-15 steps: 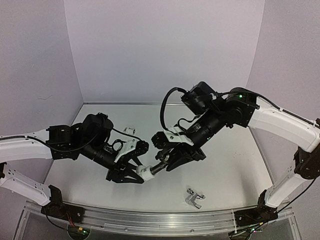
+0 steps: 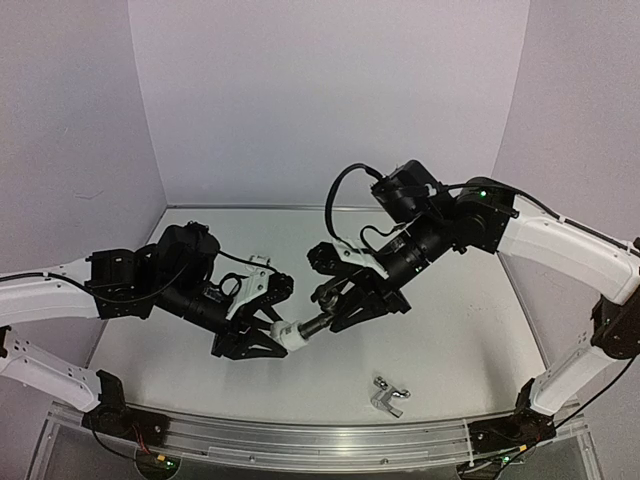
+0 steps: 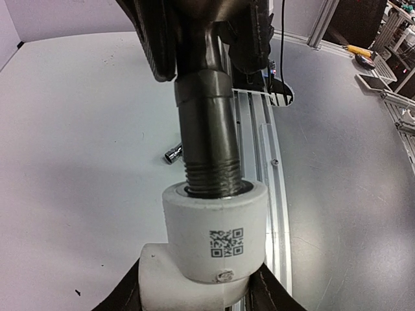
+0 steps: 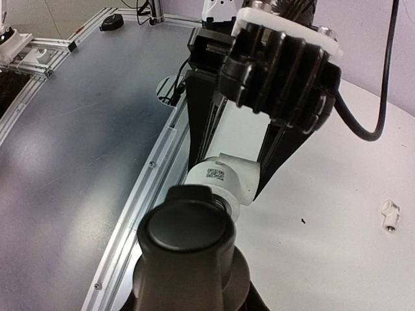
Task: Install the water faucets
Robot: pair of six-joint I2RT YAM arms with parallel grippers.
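Observation:
The dark grey-black faucet [image 2: 318,323] and a white elbow pipe fitting [image 2: 290,335] meet in mid-air above the table's middle. My left gripper [image 2: 262,340] is shut on the white fitting [image 3: 214,240], which carries a QR label. The faucet's threaded end [image 3: 211,175] sits in the fitting's mouth with several threads still showing. My right gripper [image 2: 335,305] is shut on the dark faucet [image 4: 188,246], whose round cap fills the right wrist view in front of the fitting [image 4: 224,181]. The chrome faucet [image 2: 388,396] lies on the table near the front edge.
A second small white fitting [image 2: 258,262] lies on the table behind the left arm, also seen as the fitting [image 4: 390,215] in the right wrist view. An aluminium rail [image 2: 300,440] runs along the near table edge. Walls enclose the back and sides.
The right wrist has turned and lifted slightly, and the left arm has shifted a little up. The joined faucet and fitting have moved slightly up and back.

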